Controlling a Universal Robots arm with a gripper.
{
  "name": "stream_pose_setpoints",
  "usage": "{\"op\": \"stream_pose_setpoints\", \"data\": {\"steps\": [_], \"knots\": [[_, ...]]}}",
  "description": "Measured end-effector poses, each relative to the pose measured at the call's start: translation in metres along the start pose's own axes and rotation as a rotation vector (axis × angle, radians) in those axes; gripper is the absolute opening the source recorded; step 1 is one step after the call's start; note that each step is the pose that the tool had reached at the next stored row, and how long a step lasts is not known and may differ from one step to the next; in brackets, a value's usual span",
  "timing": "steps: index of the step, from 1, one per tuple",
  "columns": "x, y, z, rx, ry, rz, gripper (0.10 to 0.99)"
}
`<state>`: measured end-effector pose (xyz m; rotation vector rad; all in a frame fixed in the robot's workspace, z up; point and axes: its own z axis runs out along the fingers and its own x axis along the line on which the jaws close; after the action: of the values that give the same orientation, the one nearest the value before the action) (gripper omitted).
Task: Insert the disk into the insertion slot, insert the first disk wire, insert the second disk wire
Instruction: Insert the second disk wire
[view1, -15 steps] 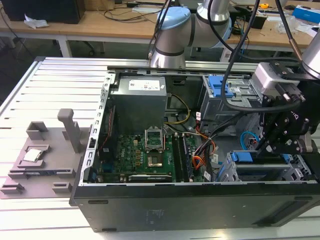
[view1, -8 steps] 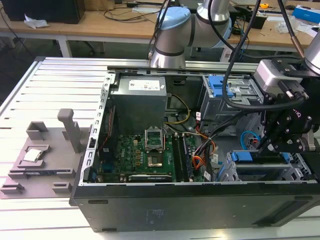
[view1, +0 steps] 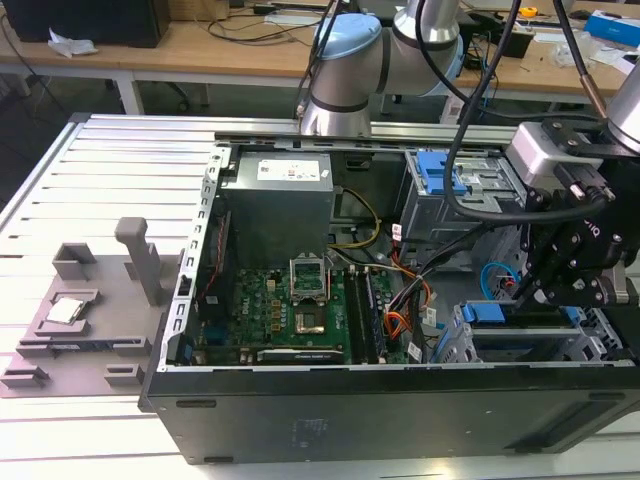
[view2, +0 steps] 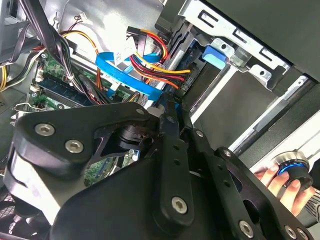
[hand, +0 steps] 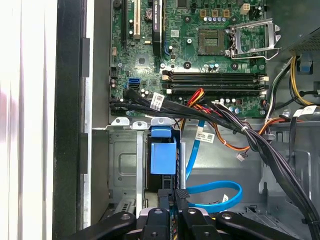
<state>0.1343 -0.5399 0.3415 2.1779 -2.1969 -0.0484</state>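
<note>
A: Where is the hand (view1: 520, 290)?
B: In the exterior view it hangs at the right of the frame, low inside the open black computer case (view1: 400, 410), just above the grey perforated insertion slot (view1: 530, 345) at lower right.

A: Open or closed?
B: In the first wrist view the two black fingers (hand: 175, 197) stand nearly together at the bottom centre, pinched on something dark and narrow. I cannot tell what it is.

A: And the disk?
B: Its bright blue carrier (hand: 163, 155) sits in the grey sheet-metal bay, right above the fingertips in the first wrist view. The silver body is hidden.

A: Room to move?
B: Tight. A flat blue cable (hand: 215, 197) loops just beside the fingers, and a thick bundle of black wires (hand: 240, 127) crosses from centre to lower right. Red, orange and yellow wires (view2: 155, 65) crowd the upper middle of the second wrist view.

A: Anything else?
B: The green motherboard (view1: 290, 320) lies in the middle of the case. A person's hand (view2: 287, 182) grips a round black knob at the lower right of the second wrist view. The case rests on a ribbed white desk (view1: 120, 170). Labels are unreadable.
</note>
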Motion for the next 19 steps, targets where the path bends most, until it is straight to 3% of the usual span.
{"op": "stream_pose_setpoints", "data": {"steps": [9,13,14,17,19], "knots": [[-0.0001,-0.0003,0.0047,-0.001,-0.0011,0.000,0.165],[-0.0001,-0.0002,0.0036,-0.001,-0.0013,0.000,0.239],[-0.0003,0.0004,-0.0077,-0.001,-0.0008,0.000,0.239],[-0.0028,0.0011,-0.0199,-0.001,-0.0007,0.000,0.227],[-0.0041,0.0016,-0.0286,-0.001,-0.0007,0.000,0.106]]}}
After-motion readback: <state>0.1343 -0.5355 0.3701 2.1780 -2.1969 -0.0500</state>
